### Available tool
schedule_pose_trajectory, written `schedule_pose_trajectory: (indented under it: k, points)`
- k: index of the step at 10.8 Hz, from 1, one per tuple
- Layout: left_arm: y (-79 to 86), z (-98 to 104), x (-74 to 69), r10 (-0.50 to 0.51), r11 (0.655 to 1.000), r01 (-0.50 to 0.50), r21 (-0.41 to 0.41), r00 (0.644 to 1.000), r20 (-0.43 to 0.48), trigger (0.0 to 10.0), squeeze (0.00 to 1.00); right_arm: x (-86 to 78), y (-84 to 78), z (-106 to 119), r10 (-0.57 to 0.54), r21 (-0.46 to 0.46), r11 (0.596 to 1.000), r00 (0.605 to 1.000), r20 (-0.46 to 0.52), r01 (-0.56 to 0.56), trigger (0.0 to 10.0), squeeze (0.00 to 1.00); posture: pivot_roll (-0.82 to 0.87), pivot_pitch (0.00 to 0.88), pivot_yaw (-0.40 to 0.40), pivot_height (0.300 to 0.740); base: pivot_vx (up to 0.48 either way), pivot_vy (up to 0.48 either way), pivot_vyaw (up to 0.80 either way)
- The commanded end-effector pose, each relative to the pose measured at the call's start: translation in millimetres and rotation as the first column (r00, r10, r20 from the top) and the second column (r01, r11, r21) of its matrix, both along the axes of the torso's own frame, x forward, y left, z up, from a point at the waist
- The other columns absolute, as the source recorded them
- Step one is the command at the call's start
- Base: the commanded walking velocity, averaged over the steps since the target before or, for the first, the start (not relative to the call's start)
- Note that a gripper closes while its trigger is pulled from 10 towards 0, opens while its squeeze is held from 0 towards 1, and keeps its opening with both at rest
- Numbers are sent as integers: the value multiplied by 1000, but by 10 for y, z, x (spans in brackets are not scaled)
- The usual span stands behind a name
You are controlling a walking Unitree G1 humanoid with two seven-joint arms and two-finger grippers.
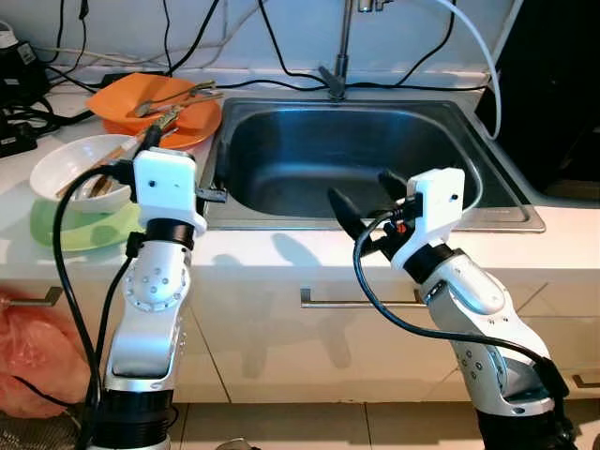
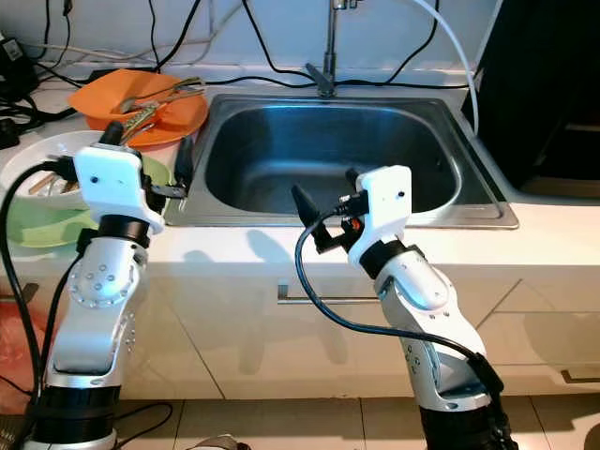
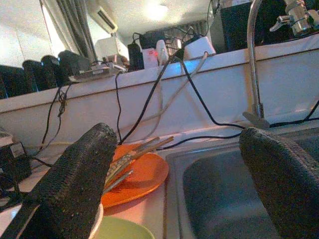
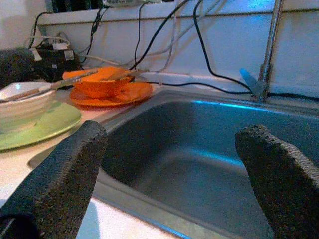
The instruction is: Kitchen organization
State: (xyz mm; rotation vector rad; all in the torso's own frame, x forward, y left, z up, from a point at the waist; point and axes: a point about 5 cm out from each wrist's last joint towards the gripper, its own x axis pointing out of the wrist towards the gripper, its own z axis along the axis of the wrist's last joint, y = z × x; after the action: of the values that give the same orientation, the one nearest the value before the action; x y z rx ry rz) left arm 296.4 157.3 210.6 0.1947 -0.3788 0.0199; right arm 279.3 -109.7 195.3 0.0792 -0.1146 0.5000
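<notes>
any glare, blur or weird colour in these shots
Left eye view: sharp and evenly lit, with arm shadows on the cabinet front and soft sheen in the sink. Left wrist view: ceiling light blown out, the left hand close and soft. Right wrist view: blue cast on the sink walls, the right hand blurred by closeness.

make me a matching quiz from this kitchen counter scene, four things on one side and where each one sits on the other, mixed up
Things:
1. round orange plastic plate
2. white ceramic bowl
3. flat light green plate
4. chrome tap

Places:
A. behind the steel sink
B. under the white bowl
C. on the green plate
D. far on the counter, left of the sink, holding utensils

Pairs: 1-D, 2-C, 3-B, 4-A
</notes>
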Motion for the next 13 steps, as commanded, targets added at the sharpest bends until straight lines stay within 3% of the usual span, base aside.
schedule_pose_trajectory:
  k: [1,7,13]
  points:
    - [5,104,6,-8,1000,8,-17,1000,24,10000,0,12,-30,83,-22,8,1000,999,40,21,10000,0,111,0,26,740,274,0,0]
    - [-15,199,18,-7,1000,8,-29,999,38,10000,0,27,-21,107,-30,3,1000,997,65,30,10000,0,111,0,30,740,280,342,0]
    - [-87,166,11,-34,999,34,-9,999,24,10000,0,20,-18,85,-39,-3,999,997,62,40,10000,0,111,3,32,740,0,0,0]
